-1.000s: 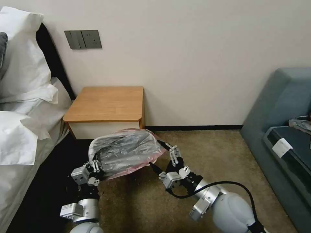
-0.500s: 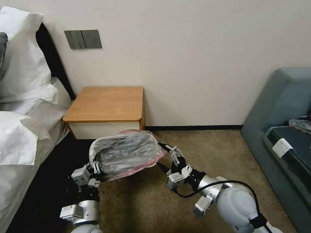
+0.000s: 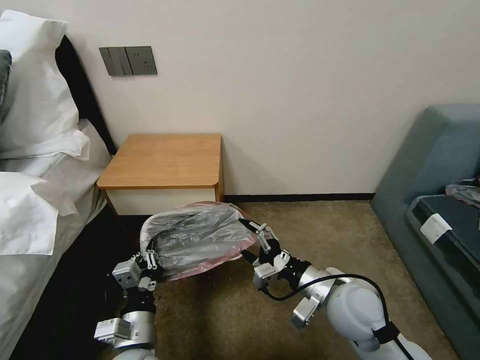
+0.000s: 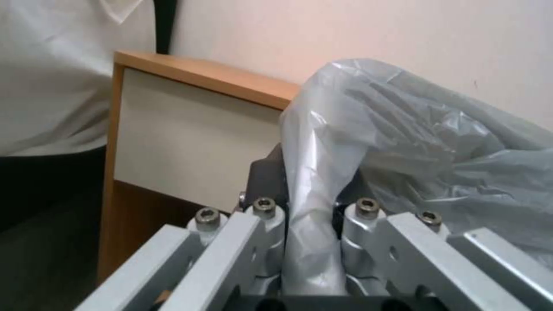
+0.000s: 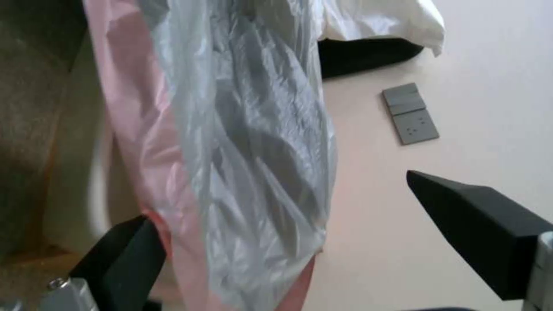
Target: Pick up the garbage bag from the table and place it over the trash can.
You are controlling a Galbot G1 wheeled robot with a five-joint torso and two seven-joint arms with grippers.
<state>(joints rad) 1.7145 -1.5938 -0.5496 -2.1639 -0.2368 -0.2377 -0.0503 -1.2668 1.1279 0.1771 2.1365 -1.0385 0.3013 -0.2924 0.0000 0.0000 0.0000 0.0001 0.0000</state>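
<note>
The garbage bag (image 3: 200, 235) is grey and crinkly with a pinkish rim. It sits spread out like a dome low over the carpet, in front of the table (image 3: 165, 160). My left gripper (image 3: 149, 256) is shut on the bag's left edge, and a pinched fold of plastic (image 4: 311, 181) runs between its fingers. My right gripper (image 3: 245, 239) is open at the bag's right edge, one finger above the rim and one below. The bag (image 5: 242, 164) hangs between its spread fingers. Beside the pink rim shows a cream strip of the trash can (image 5: 81, 172); the bag hides the rest.
A bed with white pillows (image 3: 35, 165) runs along the left. A grey-blue sofa (image 3: 440, 200) stands at the right. The wall with a grey switch plate (image 3: 128, 60) is behind the table. Brown carpet (image 3: 310, 225) lies open between bag and sofa.
The right arm moved only slightly, and its open gripper still straddled the bag's right edge. The left gripper and bag shifted slightly.
</note>
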